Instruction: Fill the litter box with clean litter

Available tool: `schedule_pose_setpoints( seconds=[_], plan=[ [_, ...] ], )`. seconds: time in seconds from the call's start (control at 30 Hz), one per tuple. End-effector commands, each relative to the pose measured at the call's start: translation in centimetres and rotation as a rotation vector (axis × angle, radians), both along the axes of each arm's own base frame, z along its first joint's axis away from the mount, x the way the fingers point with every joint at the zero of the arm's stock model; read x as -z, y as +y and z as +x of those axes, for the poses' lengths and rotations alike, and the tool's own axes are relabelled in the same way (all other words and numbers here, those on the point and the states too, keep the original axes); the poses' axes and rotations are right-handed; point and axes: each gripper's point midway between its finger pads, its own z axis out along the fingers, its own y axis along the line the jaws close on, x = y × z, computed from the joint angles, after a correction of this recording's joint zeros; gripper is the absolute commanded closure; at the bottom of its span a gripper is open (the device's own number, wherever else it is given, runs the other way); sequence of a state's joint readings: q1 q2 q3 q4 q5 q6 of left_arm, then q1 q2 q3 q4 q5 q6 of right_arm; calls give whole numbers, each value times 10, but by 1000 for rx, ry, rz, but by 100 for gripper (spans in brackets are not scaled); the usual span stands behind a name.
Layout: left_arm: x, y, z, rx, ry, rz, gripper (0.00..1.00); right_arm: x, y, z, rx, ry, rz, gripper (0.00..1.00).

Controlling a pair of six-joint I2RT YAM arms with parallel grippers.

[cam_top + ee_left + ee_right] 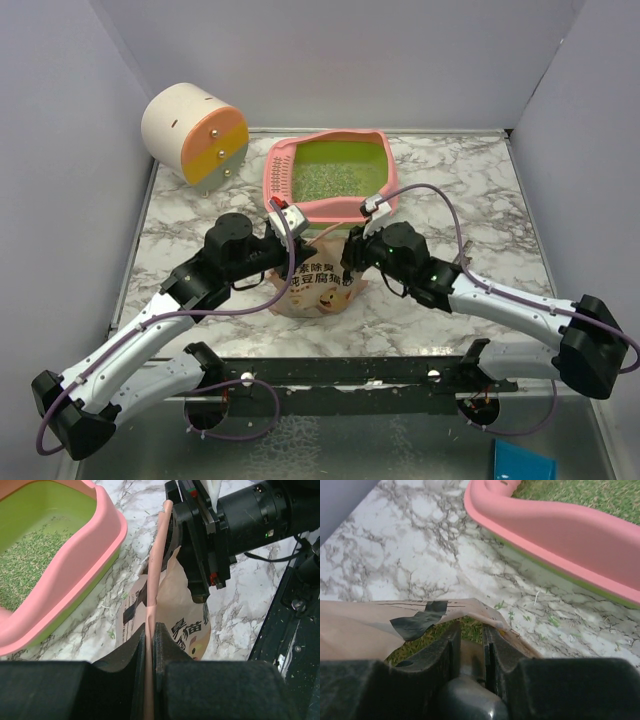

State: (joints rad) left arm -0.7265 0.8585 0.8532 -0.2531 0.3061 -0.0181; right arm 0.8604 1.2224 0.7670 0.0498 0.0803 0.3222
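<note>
The pink litter box [283,170] with its lime-green basin stands at the back middle of the table, and clean litter [325,180] covers its floor. Just in front of it a beige printed pouch [318,285] stands upright. My left gripper [149,635] is shut on the pouch's pinkish top edge. My right gripper [470,640] is at the pouch mouth, shut on a grey scoop handle [470,695]. The scoop's bowl is hidden inside the pouch, where green granules [470,624] show. The box's rim [560,530] lies close beyond it.
A cream-and-orange cylinder [195,132] lies at the back left. Grey walls close in both sides and the back. A few stray granules [552,620] dot the marble between pouch and box. A black rail [340,372] runs along the near edge.
</note>
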Motion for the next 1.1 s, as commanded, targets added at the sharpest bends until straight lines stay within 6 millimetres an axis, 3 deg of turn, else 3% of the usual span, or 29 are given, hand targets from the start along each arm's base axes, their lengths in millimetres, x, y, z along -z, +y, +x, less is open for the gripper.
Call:
schedule_pose_setpoints(
  seconds=[0.0,0.13,0.3,0.63,0.77,1.07],
  plan=[
    [-24,-6,0,16,-55,-83,100,24,-30,22,216,-98,-72,99],
    [-23,-6,1,15,-57,-74,100,39,-11,9,125,7,-84,99],
    [-19,-6,2,14,-51,-60,100,45,17,-21,-49,156,-39,99],
    [-14,-5,1,15,-45,-55,100,62,44,-80,-300,434,28,99],
    [-12,-4,1,12,-40,-51,100,66,44,-82,-254,503,50,99],
    [-20,1,-4,7,-50,-62,100,70,43,-56,-33,549,171,99]
  ],
)
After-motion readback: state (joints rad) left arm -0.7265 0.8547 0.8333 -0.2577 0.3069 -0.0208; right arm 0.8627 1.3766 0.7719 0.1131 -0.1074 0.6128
